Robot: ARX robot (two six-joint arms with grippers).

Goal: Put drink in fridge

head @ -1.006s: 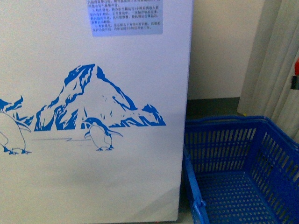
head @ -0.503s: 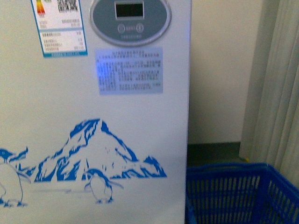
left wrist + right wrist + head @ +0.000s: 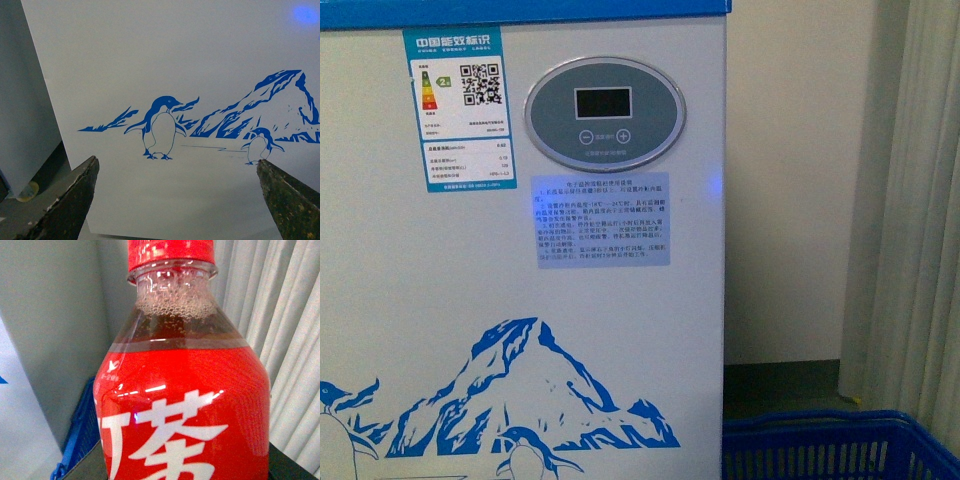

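Observation:
The fridge (image 3: 520,300) fills the left of the front view: a white front with a blue top rim (image 3: 520,12), an oval grey display (image 3: 605,113) and a blue mountain picture. Neither arm shows in that view. My left gripper (image 3: 176,165) is open, its dark fingers (image 3: 70,200) spread wide before the fridge's penguin picture (image 3: 162,127), with nothing between them. The drink (image 3: 180,390), a clear bottle of amber liquid with a red cap and a red label with white characters, stands upright and fills the right wrist view. My right gripper (image 3: 185,470) is shut on it, and only dark finger edges show.
A blue plastic lattice basket (image 3: 830,445) sits on the floor right of the fridge, also visible behind the bottle as basket (image 3: 80,430). A pale curtain (image 3: 930,200) hangs at the far right, with a cream wall (image 3: 790,180) between it and the fridge.
The front view has climbed up the fridge's face. The display, energy label and blue rim have come into view, while the basket and penguins have sunk to the bottom edge.

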